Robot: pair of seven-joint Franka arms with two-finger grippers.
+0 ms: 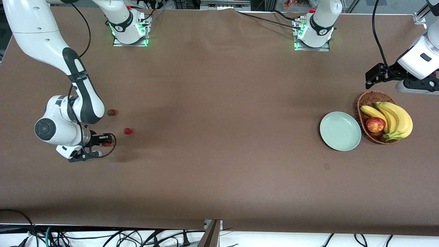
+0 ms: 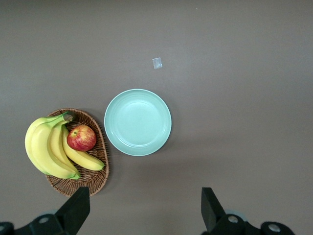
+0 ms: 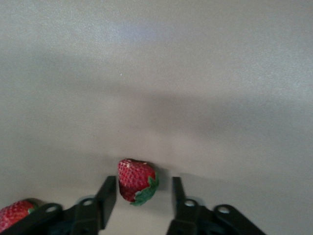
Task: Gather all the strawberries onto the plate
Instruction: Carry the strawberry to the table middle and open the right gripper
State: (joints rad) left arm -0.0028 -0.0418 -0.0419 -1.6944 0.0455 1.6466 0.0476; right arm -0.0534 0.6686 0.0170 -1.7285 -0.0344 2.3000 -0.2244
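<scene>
Three strawberries lie toward the right arm's end of the table. My right gripper (image 1: pixel 105 143) (image 3: pixel 144 192) is down at the table, open, with one strawberry (image 1: pixel 107 144) (image 3: pixel 136 180) between its fingers. One finger touches the berry and a gap remains at the other. A second strawberry (image 1: pixel 128 131) and a third strawberry (image 1: pixel 111 112) lie beside it, farther from the front camera; one of them shows at the edge of the right wrist view (image 3: pixel 14 214). The mint-green plate (image 1: pixel 340 131) (image 2: pixel 138 122) has nothing on it. My left gripper (image 2: pixel 145 208) waits open, high over the table by the basket.
A wicker basket (image 1: pixel 364 103) (image 2: pixel 95 178) with bananas (image 1: pixel 398 118) and an apple (image 1: pixel 375 124) stands beside the plate, toward the left arm's end. A small pale scrap (image 2: pixel 157 62) lies on the brown cloth near the plate.
</scene>
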